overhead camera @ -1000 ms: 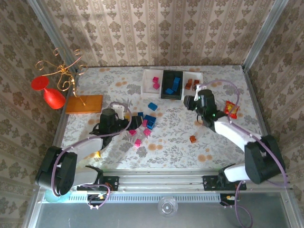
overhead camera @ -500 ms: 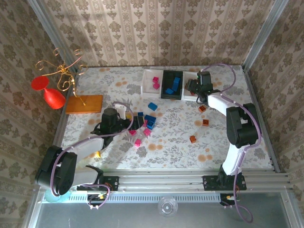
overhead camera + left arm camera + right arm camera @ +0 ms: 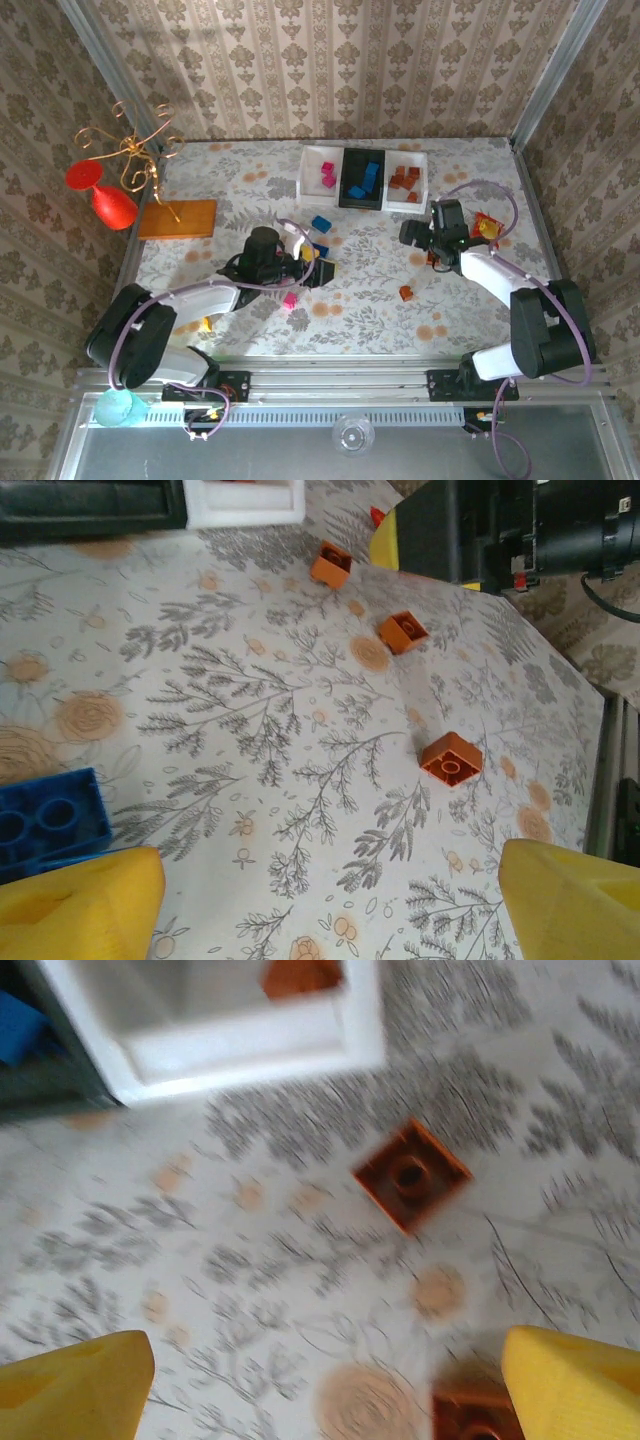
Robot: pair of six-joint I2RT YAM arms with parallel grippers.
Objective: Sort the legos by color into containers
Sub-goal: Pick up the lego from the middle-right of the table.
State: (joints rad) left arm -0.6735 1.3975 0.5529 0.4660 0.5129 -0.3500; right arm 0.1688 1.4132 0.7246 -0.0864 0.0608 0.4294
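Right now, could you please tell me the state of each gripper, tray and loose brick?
left gripper: open, empty.
right gripper: open, empty.
left white tray: holds pink bricks.
black tray: holds blue bricks.
right white tray: holds orange bricks.
orange bricks: loose on the table, upside down or on the side.
blue brick: loose on the table, upside down.
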